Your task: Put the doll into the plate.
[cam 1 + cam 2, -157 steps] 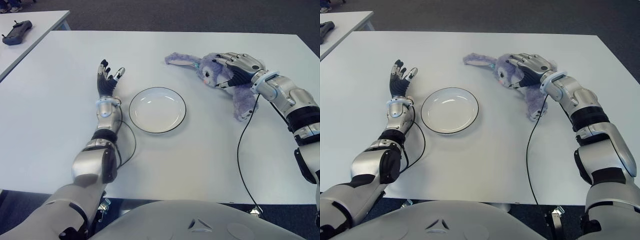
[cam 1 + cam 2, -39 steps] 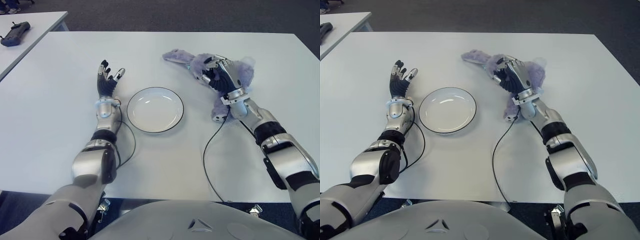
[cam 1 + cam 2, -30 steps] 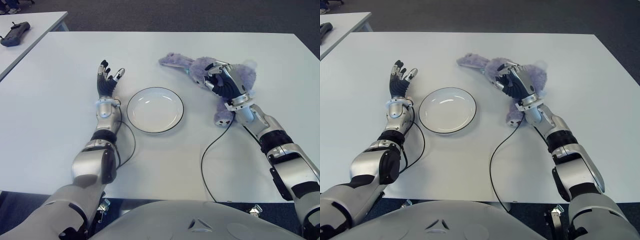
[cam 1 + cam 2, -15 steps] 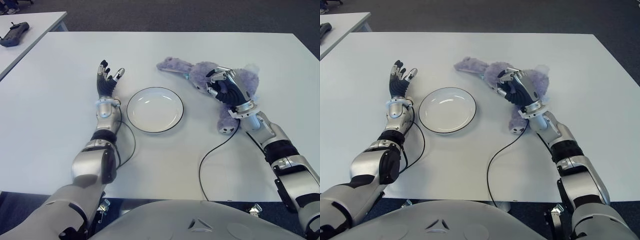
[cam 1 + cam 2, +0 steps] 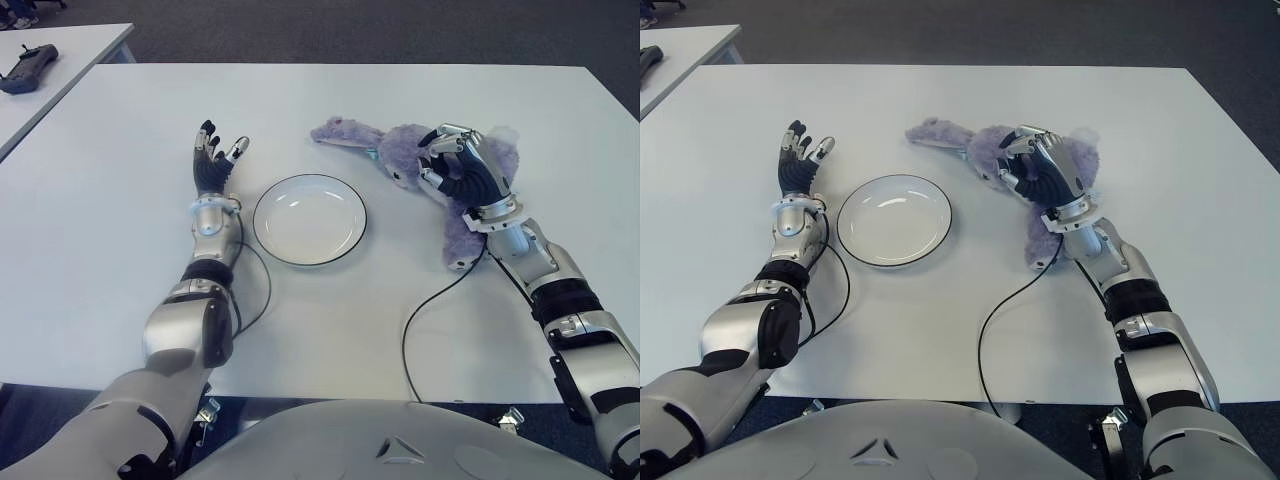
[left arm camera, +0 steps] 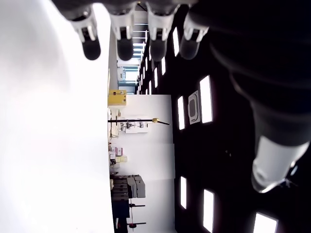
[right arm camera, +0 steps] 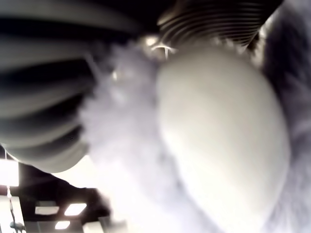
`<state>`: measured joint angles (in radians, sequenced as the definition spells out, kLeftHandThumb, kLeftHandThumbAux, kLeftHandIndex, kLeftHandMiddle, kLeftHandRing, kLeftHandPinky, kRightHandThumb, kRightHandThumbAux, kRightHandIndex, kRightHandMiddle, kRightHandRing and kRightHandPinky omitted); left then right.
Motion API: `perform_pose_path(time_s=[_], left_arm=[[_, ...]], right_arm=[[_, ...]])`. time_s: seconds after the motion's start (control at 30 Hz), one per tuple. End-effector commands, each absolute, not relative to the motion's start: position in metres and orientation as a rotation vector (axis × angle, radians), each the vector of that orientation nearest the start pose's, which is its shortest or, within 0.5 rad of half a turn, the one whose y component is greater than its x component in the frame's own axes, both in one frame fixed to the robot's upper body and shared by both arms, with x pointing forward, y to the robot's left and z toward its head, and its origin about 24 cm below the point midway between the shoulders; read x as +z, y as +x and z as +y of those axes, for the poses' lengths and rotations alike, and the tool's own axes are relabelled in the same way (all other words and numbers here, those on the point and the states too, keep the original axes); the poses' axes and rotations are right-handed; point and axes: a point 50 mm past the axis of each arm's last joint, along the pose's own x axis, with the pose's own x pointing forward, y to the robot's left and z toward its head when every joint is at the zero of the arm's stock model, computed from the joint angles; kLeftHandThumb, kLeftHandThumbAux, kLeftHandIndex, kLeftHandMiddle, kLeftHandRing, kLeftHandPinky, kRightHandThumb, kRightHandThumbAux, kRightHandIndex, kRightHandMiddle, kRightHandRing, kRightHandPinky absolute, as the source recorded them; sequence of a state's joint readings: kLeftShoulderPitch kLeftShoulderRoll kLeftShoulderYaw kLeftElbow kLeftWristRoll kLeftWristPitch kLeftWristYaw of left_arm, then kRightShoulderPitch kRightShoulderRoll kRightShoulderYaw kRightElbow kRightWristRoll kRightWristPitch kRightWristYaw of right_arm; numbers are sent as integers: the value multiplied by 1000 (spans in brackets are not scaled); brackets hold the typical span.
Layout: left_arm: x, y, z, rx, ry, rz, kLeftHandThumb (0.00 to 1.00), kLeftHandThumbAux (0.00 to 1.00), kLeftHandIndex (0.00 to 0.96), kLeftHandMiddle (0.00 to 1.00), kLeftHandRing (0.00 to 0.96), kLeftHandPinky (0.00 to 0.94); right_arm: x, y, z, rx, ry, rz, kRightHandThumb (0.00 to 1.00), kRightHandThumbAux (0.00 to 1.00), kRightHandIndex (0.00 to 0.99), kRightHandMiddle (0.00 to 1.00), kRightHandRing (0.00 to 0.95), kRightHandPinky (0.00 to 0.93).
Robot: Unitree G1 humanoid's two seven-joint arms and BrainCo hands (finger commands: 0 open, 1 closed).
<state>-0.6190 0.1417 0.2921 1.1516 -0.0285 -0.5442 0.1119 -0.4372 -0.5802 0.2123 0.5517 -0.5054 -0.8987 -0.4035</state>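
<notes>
Plainly, the scene reads as follows.

Table: a white table (image 5: 330, 330) fills the eye views, and everything named here sits on it.

Plate: a white plate (image 5: 310, 220) with a dark rim lies flat near the middle of the table, nothing in it.

Doll: a purple plush doll (image 5: 405, 160) lies on the table to the right of the plate, apart from its rim. One long ear stretches toward the left, the head sits beside the hand, and a leg trails toward the near edge.

Right hand: the right hand (image 5: 462, 175) is on top of the doll's body, its fingers (image 5: 440, 160) curled down into the plush. The right wrist view shows purple fur (image 7: 121, 141) pressed close between the finger segments, so the grip seems closed on the doll, though that view is too close to show how firmly.

Doll's position: from the eye views I cannot tell whether any part of the doll is raised off the table; it is not in the plate.

Left hand: the left hand (image 5: 215, 160) shows just to the left of the plate, palm facing right with fingers spread and extended, holding nothing. Its own wrist view shows the fingertips (image 6: 124, 48) straight and apart.

Cable: a black cable (image 5: 425, 310) runs from the right wrist across the table toward the near edge.

Far left: a dark handheld device (image 5: 30, 68) lies on a second table (image 5: 70, 50).
</notes>
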Motion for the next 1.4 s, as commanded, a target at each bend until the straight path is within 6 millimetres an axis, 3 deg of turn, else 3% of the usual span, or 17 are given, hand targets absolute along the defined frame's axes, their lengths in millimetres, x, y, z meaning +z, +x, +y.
perform_pose_path(time_s=[0.03,0.9,1.4], left_arm=[[-96,241,185,314,-72,518,0,660,23,37,32,32],[-96,242,184,311,-63,520,0,649,21,41,28,19],[-96,242,184,307,-63,522,0,642,24,42,32,33]], right_arm=[[120,299,-186,222,-842,-861,589,709,765,861,869,871],[123,299,-179,225,-832,-897,605,709,778,863,871,876],[126,285,-171,285,-756,-939,619,710,775,865,868,868]])
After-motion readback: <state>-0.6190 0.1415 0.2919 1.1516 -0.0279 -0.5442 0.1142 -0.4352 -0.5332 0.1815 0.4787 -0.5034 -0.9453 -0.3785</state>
